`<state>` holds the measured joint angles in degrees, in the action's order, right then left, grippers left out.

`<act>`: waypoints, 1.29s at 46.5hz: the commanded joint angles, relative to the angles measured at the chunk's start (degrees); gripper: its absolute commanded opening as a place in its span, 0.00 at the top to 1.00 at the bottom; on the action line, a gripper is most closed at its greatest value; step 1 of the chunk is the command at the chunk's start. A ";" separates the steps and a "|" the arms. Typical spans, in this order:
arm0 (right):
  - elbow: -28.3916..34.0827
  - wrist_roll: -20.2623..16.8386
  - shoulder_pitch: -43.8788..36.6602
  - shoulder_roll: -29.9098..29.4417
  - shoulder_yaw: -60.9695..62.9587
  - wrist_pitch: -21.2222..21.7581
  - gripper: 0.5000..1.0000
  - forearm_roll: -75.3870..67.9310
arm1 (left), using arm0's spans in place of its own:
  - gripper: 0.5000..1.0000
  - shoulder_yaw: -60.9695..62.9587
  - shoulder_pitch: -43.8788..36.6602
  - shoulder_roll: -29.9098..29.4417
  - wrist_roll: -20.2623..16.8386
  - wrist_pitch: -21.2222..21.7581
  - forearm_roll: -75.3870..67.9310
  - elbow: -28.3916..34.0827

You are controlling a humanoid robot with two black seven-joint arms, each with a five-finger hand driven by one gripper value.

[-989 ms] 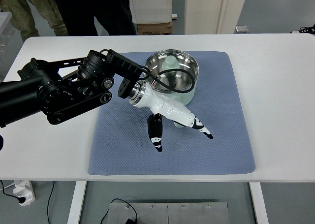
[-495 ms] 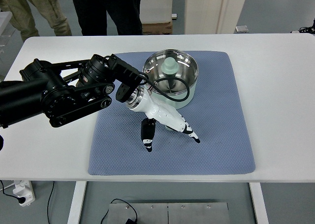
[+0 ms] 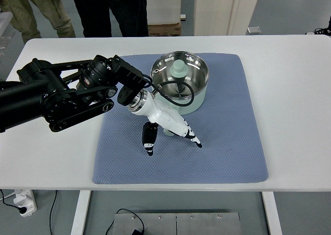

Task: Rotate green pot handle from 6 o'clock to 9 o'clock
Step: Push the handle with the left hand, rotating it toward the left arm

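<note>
One green pot [image 3: 180,82] with a shiny steel inside sits at the far middle of one blue mat [image 3: 181,119] on a white table [image 3: 289,90], and two people stand beyond the far left edge. The left hand [image 3: 168,122], white with black-tipped fingers [image 3: 149,142] spread and holding nothing, reaches in just near the pot, hiding its handle.

Lab: white bench [image 3: 289,90], onlookers [image 3: 106,10]
</note>
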<state>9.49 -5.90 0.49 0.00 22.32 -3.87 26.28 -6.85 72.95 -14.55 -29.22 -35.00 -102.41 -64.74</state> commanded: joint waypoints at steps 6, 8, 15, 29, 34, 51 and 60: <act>0.00 -0.08 0.03 0.00 0.00 0.00 0.00 0.00 | 0.00 0.08 0.88 -0.74 -0.22 0.00 -1.83 -0.48; 0.00 0.01 0.03 0.00 0.00 0.00 0.00 0.00 | 0.00 0.17 1.14 -1.53 -0.31 0.00 -2.35 -0.74; 0.00 -0.08 -0.05 0.00 0.00 0.00 0.00 0.00 | 0.00 0.52 1.67 -2.76 -0.66 0.00 -3.94 -2.93; 0.00 0.01 0.03 0.00 0.00 0.00 0.00 0.00 | 0.00 3.59 2.98 -5.66 -0.75 0.00 -4.55 -5.84; 0.00 0.01 -0.05 0.00 0.00 0.00 0.00 0.00 | 0.00 4.56 3.43 -6.63 -0.75 0.00 -4.64 -5.75; 0.00 0.01 -0.05 0.00 0.00 0.00 0.00 0.00 | 0.00 6.93 5.45 -9.18 -0.66 0.00 -6.93 -5.49; 0.00 0.01 -0.05 0.00 0.00 0.00 0.00 0.00 | 0.00 8.96 7.82 -9.53 -0.66 0.00 -7.98 -5.22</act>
<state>9.49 -5.90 0.49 0.00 22.33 -3.87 26.28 1.71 80.20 -24.03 -29.87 -35.00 -110.09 -70.18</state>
